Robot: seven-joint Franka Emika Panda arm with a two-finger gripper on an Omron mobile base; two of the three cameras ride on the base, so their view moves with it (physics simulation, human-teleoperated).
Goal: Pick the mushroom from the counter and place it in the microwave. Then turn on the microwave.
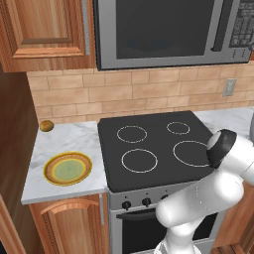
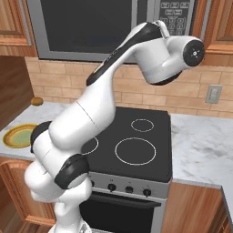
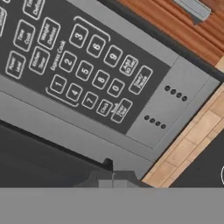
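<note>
The two-finger gripper (image 3: 112, 173), tips pressed together and empty, points at the large silver-grey microwave (image 1: 158, 34), door shut. Its black button keypad (image 3: 74, 61) lies just beyond the fingertips, slightly up-left in the hand view.

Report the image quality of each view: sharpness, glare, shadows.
Left base view: even, soft light, no glare on the microwave door. Right base view: flat light, counter veins slightly soft. Hand view: keypad digits readable, small labels blurred.
</note>
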